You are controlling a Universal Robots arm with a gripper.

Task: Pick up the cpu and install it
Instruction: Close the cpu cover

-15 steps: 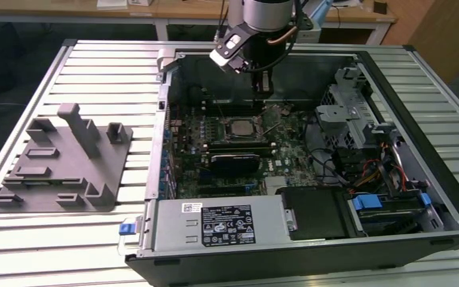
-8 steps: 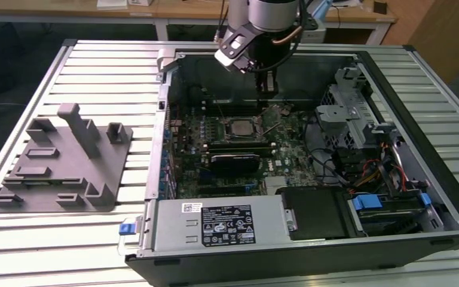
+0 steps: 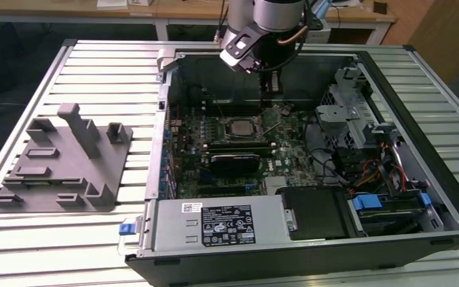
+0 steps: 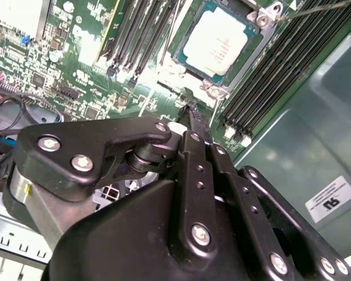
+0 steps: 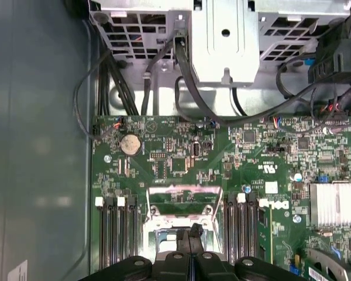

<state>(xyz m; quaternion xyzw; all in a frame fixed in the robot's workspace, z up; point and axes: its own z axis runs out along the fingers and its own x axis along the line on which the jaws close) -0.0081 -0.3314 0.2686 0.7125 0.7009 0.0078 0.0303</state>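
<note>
The cpu (image 3: 240,127), a flat square chip with a silvery-white top, lies in the black-framed socket on the green motherboard (image 3: 285,152) inside the open computer case. In the second wrist view the cpu (image 4: 221,40) sits level in the socket, with screws at the frame's corners. My gripper (image 3: 271,89) hangs above the board just behind the socket, apart from the chip. Its black fingertips (image 4: 193,111) are pressed together with nothing between them. The first wrist view has the gripper (image 5: 193,233) over the socket's raised metal load plate (image 5: 178,205).
A gray plastic holder block (image 3: 58,161) stands on the slatted table at the exterior view's left. Memory slots (image 4: 140,35) flank the socket. A drive cage (image 3: 349,113), cables (image 5: 181,70) and a power supply (image 3: 213,224) crowd the case; its walls ring the board.
</note>
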